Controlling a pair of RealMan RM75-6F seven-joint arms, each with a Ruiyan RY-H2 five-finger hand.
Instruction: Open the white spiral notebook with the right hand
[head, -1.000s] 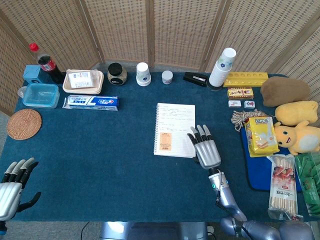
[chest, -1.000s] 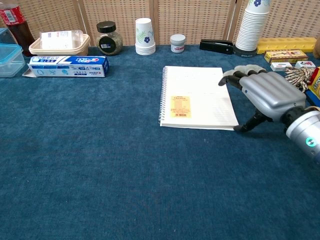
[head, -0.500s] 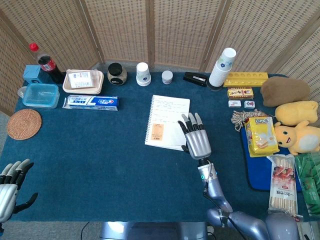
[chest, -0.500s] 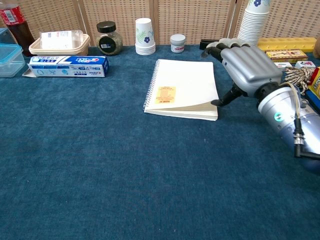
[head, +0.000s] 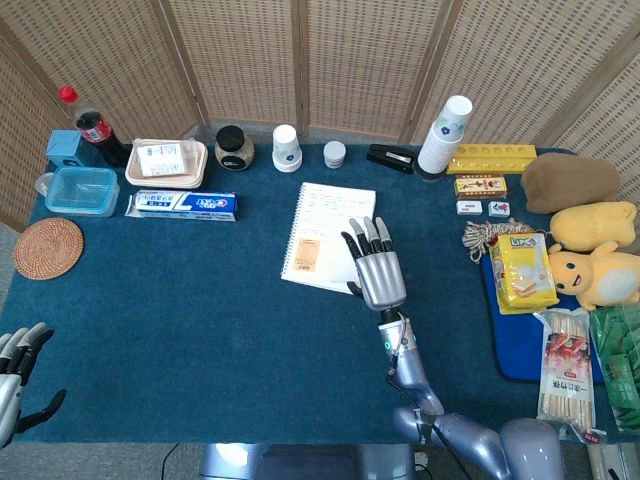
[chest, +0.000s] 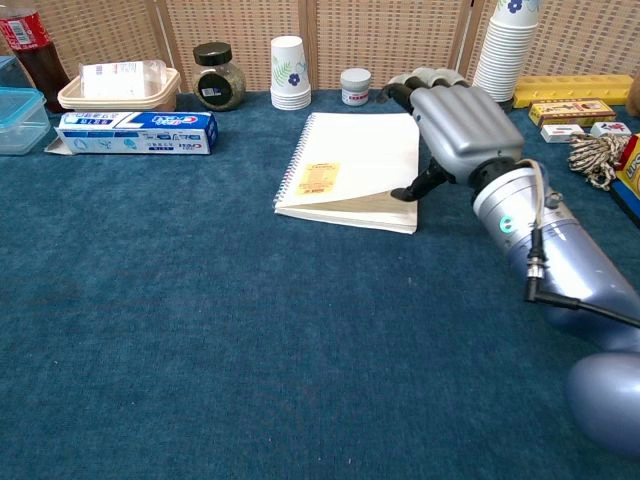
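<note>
Right now my white spiral notebook (head: 325, 234) lies near the middle of the blue table cloth (head: 200, 300), tilted a little, its wire binding on the left edge and an orange sticker (chest: 318, 177) on the cover. In the chest view the cover's near right corner is lifted off the page block, so a thin wedge of pages shows under it. My right hand (head: 374, 268) sits at that right edge: the thumb (chest: 415, 185) is tucked against the raised corner, while the other fingers stretch forward over the cover's right side, held apart. I cannot tell whether the thumb is truly under the cover or only pressed to its edge, so I can't say if it grips anything.

My left hand (head: 14, 372) shows only at the lower left corner of the head view, off the cloth, fingers spread and holding nothing.

Behind the notebook stand a stack of floral paper cups (head: 287, 148), a small white jar (head: 334, 153) and a black stapler (head: 390, 157). Further left are a dark-lidded glass jar (head: 233, 147), a blue and white box (head: 181, 204), a clear blue container (head: 81, 190), a cola bottle (head: 92, 125) and a woven coaster (head: 48, 248). To the right rise a tall cup stack (head: 445, 135), with a coil of rope (head: 484, 237), a yellow snack pack (head: 523, 271) and yellow plush toys (head: 597, 250) beyond.
</note>
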